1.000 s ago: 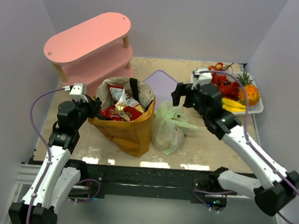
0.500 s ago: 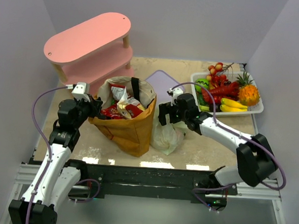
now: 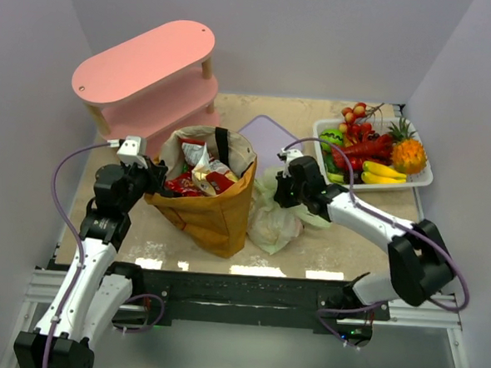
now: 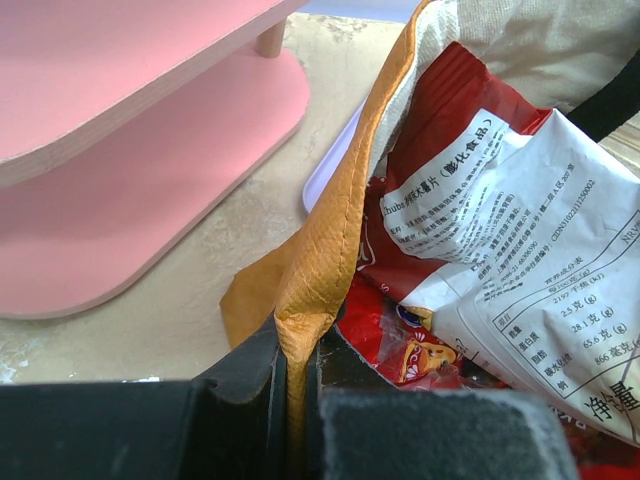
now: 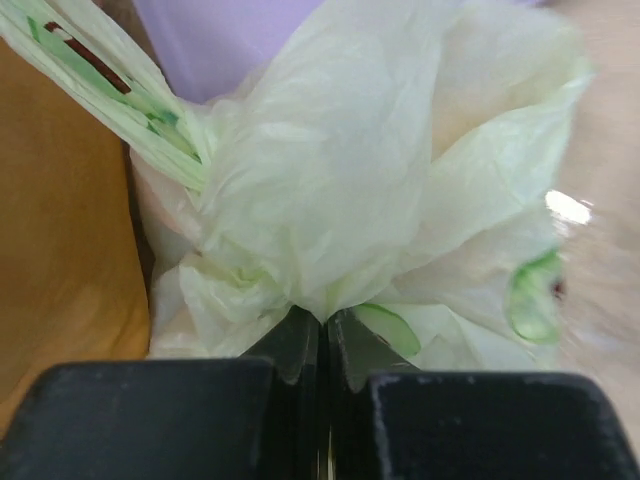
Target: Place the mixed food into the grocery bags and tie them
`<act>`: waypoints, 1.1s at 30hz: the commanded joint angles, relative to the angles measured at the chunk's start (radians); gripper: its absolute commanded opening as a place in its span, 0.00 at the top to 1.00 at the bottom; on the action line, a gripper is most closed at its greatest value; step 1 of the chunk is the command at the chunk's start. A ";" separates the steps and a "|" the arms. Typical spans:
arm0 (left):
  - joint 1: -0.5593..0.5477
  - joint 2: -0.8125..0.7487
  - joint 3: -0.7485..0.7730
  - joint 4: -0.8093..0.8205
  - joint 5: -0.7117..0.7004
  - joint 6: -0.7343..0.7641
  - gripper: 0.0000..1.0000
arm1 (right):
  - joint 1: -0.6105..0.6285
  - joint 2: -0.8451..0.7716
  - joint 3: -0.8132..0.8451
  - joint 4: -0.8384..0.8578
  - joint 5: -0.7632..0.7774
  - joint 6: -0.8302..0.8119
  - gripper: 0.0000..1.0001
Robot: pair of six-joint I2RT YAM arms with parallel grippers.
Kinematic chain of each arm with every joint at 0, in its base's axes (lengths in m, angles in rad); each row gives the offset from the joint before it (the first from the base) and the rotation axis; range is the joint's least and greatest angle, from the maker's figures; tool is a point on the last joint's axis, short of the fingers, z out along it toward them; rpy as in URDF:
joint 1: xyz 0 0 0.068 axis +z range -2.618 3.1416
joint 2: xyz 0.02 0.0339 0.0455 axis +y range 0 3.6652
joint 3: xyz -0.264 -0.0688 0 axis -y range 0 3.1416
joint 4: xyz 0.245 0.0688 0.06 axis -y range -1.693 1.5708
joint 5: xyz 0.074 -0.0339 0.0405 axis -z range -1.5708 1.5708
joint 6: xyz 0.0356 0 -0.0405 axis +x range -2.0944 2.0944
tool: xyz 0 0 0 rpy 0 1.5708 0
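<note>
Beige tabletop (image 3: 325, 247), enclosed by pale walls, carries a pink two-tier shelf (image 3: 148, 70) at the far left, a white tray (image 3: 408, 181) of fruit at the far right and a lavender board (image 3: 265, 133) between them. Nearer the front you see the brown grocery bag (image 3: 215, 211) standing open, with snack packets (image 3: 200, 177) at its mouth and the pale-green plastic bag (image 3: 272, 223) touching its right side. Your left gripper (image 4: 297, 395) is pressed together on the brown bag's left rim, the orange-brown edge nipped between its fingers, while your right gripper (image 5: 323, 340) pinches the gathered top of the plastic bag.
</note>
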 commanded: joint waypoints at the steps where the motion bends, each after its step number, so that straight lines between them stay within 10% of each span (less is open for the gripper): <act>1: 0.009 -0.014 0.004 -0.045 -0.018 0.050 1.00 | -0.002 -0.222 0.179 -0.207 0.175 0.022 1.00; 8: 0.015 -0.014 0.002 -0.010 0.037 0.041 1.00 | 0.000 -0.491 0.487 -0.128 0.042 -0.006 1.00; 18: 0.029 -0.025 -0.006 0.002 0.092 0.029 1.00 | 0.091 -0.248 0.716 0.233 -0.216 -0.013 1.00; 33: 0.029 -0.064 -0.016 0.044 0.152 0.032 1.00 | 0.414 0.090 0.646 -0.103 -0.195 -0.262 1.00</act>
